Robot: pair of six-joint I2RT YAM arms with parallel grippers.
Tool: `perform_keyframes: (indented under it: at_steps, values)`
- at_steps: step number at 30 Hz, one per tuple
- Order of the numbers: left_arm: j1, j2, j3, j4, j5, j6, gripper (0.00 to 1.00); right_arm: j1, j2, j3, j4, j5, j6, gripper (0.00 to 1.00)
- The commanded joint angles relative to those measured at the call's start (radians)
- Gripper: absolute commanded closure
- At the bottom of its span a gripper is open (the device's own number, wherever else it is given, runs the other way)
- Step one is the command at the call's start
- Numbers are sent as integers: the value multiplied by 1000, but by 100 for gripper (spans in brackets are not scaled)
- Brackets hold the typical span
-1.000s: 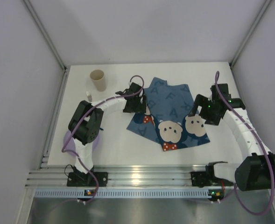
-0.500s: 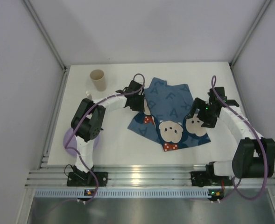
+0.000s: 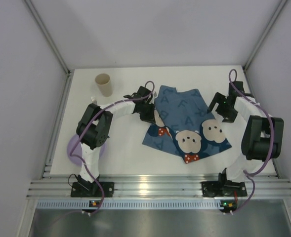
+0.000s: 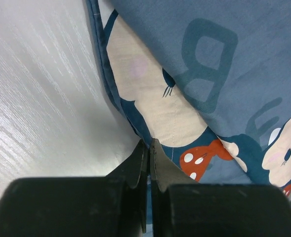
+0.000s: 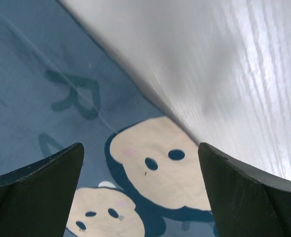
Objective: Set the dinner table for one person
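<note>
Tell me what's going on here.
Two robot arms are setting a white table. The left gripper is shut on the left edge of the blue cartoon placemat, which lies askew in the middle. The right gripper hangs open over the placemat's right edge, holding nothing. A paper cup and what looks like a fork wait at the far left. A purple plate sits under the left arm.

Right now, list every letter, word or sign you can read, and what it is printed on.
"B": blue placemat, left wrist view.
"R": same placemat, right wrist view.
"F", "A": same placemat, top view.
Other letters there are too blurred; no words, brands or numbers.
</note>
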Motion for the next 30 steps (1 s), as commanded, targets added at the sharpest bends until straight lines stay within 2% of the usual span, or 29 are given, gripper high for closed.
perform_keyframes:
  at_steps: [1,6,12,16,19,21,22,24,25,28,30]
  values:
    - [-2,12,4,-153,-44,57,100,-15,62,74,57,54,-21,0]
    - [-2,12,30,-215,-52,75,100,-9,157,89,141,4,14,0]
    - [-4,33,97,-267,-65,95,100,69,254,118,169,-53,45,1]
    - [-2,41,113,-272,-67,90,100,170,256,120,165,-62,64,7]
    - [-2,44,113,-270,-71,86,100,193,234,91,165,-82,84,16]
    - [-2,47,113,-264,-75,84,100,198,216,66,163,-87,89,30]
    - [-2,49,114,-264,-76,81,100,198,211,60,158,-87,84,43]
    - [-2,52,114,-261,-76,78,100,198,202,51,151,-75,75,58]
    - [-2,50,113,-261,-79,77,100,198,199,49,146,-69,63,72]
    - [1,53,117,-267,-96,75,100,193,193,63,111,-35,40,95]
    - [5,47,119,-278,-116,71,100,181,187,74,80,-3,31,100]
